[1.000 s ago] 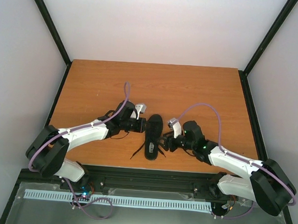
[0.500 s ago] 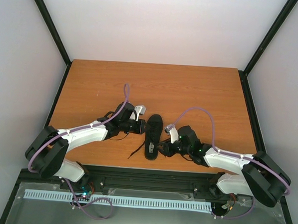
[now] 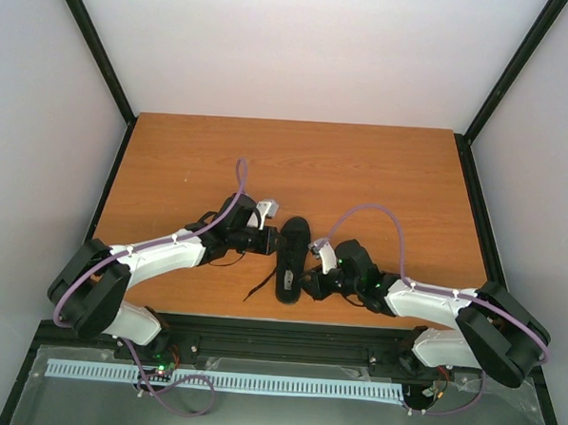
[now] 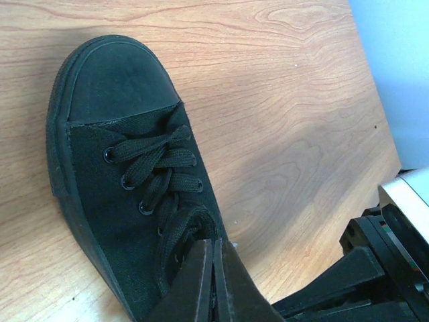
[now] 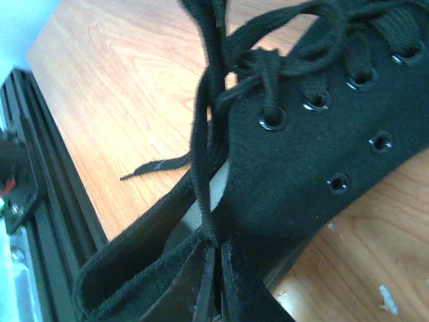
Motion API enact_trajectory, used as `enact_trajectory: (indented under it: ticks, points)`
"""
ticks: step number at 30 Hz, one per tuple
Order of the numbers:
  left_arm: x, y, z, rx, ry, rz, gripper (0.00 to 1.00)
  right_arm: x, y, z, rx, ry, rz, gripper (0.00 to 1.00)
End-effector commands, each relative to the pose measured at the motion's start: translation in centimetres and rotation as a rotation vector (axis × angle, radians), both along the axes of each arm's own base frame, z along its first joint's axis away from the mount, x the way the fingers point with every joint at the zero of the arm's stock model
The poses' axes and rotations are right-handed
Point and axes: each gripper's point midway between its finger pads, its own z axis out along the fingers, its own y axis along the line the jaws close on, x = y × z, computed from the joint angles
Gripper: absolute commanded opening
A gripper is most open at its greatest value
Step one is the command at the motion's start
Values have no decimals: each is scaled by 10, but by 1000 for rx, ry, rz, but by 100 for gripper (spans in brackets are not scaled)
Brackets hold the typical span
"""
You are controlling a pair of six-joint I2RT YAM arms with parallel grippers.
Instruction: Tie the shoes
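Observation:
A black shoe (image 3: 292, 259) lies mid-table near the front edge, toe pointing away. In the left wrist view its toe cap and crossed laces (image 4: 157, 168) fill the left side. My left gripper (image 3: 272, 239) is over the shoe's laces. Its jaws (image 4: 218, 243) are shut, and a lace loop by the tongue runs into their tips. My right gripper (image 3: 309, 281) sits at the shoe's right side near the heel. It (image 5: 218, 245) is shut on a thin lace strand (image 5: 200, 168) that rises taut to the top eyelets of the shoe (image 5: 322, 174).
A loose lace end (image 3: 257, 288) trails on the wooden table (image 3: 362, 169) left of the heel, also seen as the lace tip (image 5: 153, 166). A black rail (image 3: 287, 329) runs along the near edge. Grey walls enclose the table.
My right gripper moved down and slightly nearer, beside the shoe's heel side, and closed from open onto the lace strand. The left arm and the shoe stayed put.

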Motion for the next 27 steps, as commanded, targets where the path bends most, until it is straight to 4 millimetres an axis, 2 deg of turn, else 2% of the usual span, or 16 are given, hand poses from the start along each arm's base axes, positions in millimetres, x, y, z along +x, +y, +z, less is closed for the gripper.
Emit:
enact_trajectory:
  ticks: [1,10,15,23,27]
  points:
    - [3,-2,12,-27,-47,-12,1,6,8,16,28,-46,3,3]
    - [-9,-6,32,-107,-106,-76,1,19,-13,38,-50,-77,-124,3]
    - [-16,-12,34,-131,-110,-134,1,27,-3,48,-52,-47,-126,3]
    - [-25,-10,40,-156,-150,-150,1,37,11,38,-102,31,-133,3]
    - [-33,-7,36,-148,-152,-173,1,40,15,27,-136,78,-137,3]
